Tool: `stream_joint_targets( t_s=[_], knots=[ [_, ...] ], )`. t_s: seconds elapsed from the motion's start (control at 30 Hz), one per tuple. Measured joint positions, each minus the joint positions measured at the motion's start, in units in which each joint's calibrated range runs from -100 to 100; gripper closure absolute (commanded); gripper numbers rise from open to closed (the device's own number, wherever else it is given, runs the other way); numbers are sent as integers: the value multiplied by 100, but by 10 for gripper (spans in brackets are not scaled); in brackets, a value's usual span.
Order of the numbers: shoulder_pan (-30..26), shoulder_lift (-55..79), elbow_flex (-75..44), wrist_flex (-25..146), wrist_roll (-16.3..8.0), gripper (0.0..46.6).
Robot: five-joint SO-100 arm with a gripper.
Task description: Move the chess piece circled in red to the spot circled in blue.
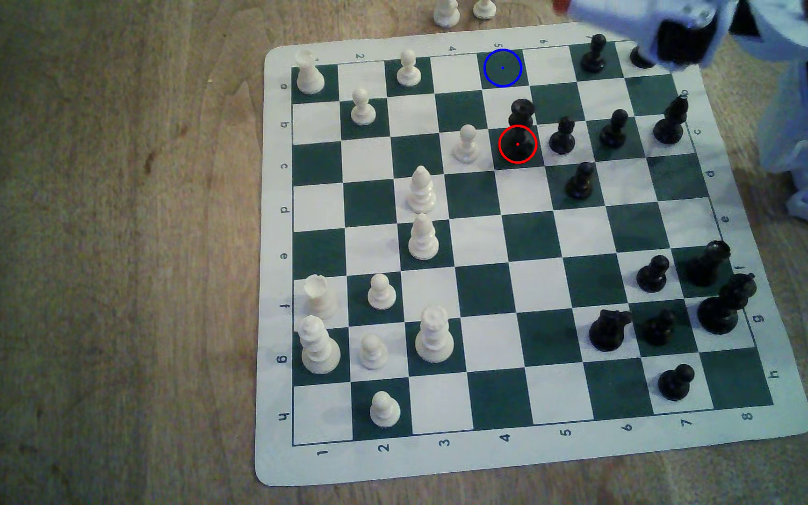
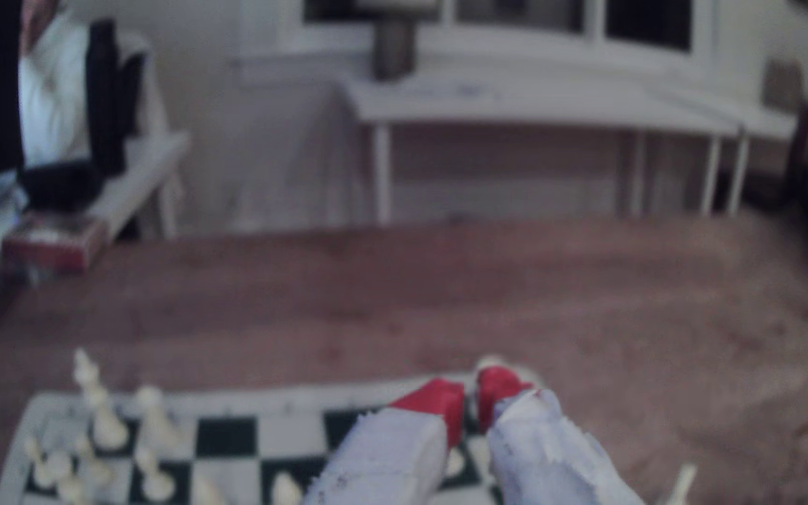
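Note:
The chess piece circled in red (image 1: 521, 114) is a tall black piece with a crown-like top. It stands on a dark square in the board's far half, with the red ring around its base. The spot circled in blue (image 1: 502, 68) is a bare dark green square two rows farther back, at the far edge. My gripper (image 1: 561, 7) hangs blurred above the far edge, to the exterior view's right of the blue ring and well apart from the piece. In the wrist view its red fingertips (image 2: 441, 398) sit almost together, and the gripper (image 2: 470, 391) holds nothing.
A white pawn (image 1: 466, 143) and a black pawn (image 1: 562, 137) flank the circled piece. More black pawns (image 1: 593, 53) stand at the far right under the arm. Two white pieces (image 1: 446, 12) lie off the green-and-white board (image 1: 275, 243) on the wooden table.

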Motion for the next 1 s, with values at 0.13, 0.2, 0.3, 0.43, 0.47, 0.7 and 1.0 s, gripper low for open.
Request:
stream_joint_targets(
  t_s=[0.13, 0.2, 0.3, 0.43, 0.47, 0.7, 1.0],
  knots=[
    [-133, 528, -759, 1092, -171, 423],
    [-199, 1165, -1627, 1761, -239, 365],
    [-280, 1751, -2567, 2335, -317, 334],
    [-324, 2891, -3877, 2956, -420, 343],
    [-347, 3477, -4483, 3347, -449, 348],
    [-413, 5312, -6182, 4637, -454, 377],
    [-442, 6359, -6408, 5092, -498, 376]
  ],
)
